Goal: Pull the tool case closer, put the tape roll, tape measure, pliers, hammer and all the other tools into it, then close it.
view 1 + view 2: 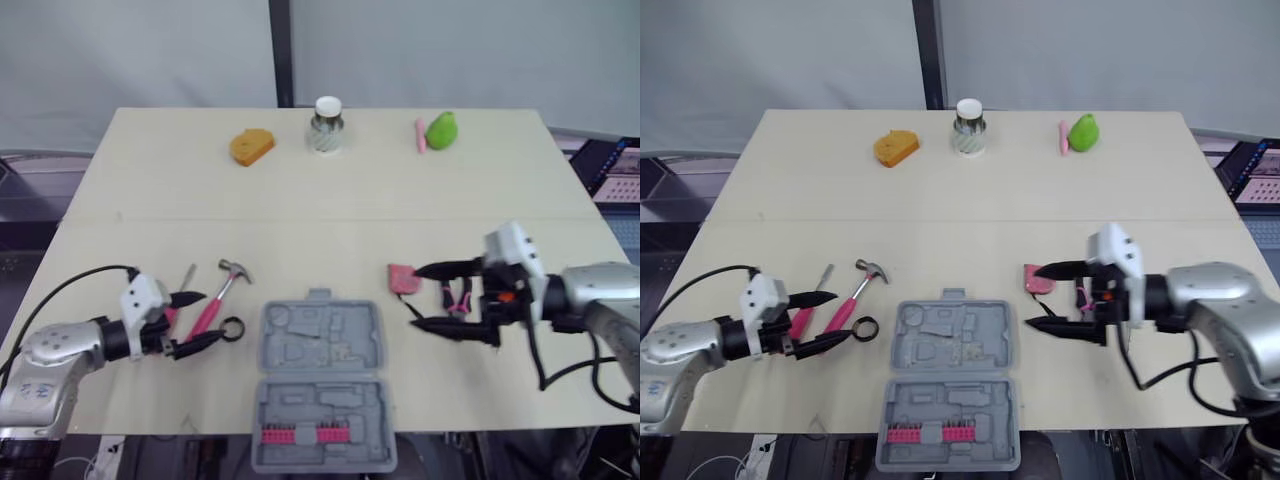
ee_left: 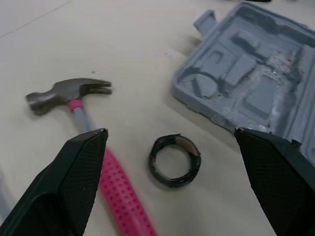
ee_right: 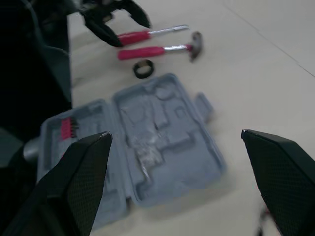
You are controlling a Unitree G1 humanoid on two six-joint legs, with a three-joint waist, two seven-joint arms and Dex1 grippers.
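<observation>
Left eye view: the grey tool case (image 1: 320, 385) lies wide open on the surface (image 1: 150, 180), between the two tools, approx. in the middle and at the near edge. Its half toward the robot holds a row of pink bits (image 1: 318, 432); the other moulded pockets look empty.

Left tool (image 1: 212, 317) is open, nothing in it. The tape roll (image 1: 232, 328), a black ring, lies flat just in front of its fingertips, w/ the case right beyond it. The hammer (image 1: 222, 295) w/ pink handle lies slantwise by the farther finger, head pointing away from the robot. A pink screwdriver (image 1: 186, 278) lies beside the hammer, on the side away from the case. In the left wrist view the fingers (image 2: 64, 187) stand far apart, and the roll sits between them, a bit ahead, not touched.

Right tool (image 1: 414, 296) is open as well and holds nothing. The pink tape measure (image 1: 403, 278) lies at the tip of its farther finger; I cannot tell if they touch. The pliers (image 1: 456, 297) w/ pink grips lie between the fingers, closer to the wrist. The case is beyond its fingertips, toward the left tool.

Well apart from both tools, along the far edge: an orange object (image 1: 251, 146), a jar (image 1: 327, 124) w/ white lid, a green object (image 1: 441, 130).
</observation>
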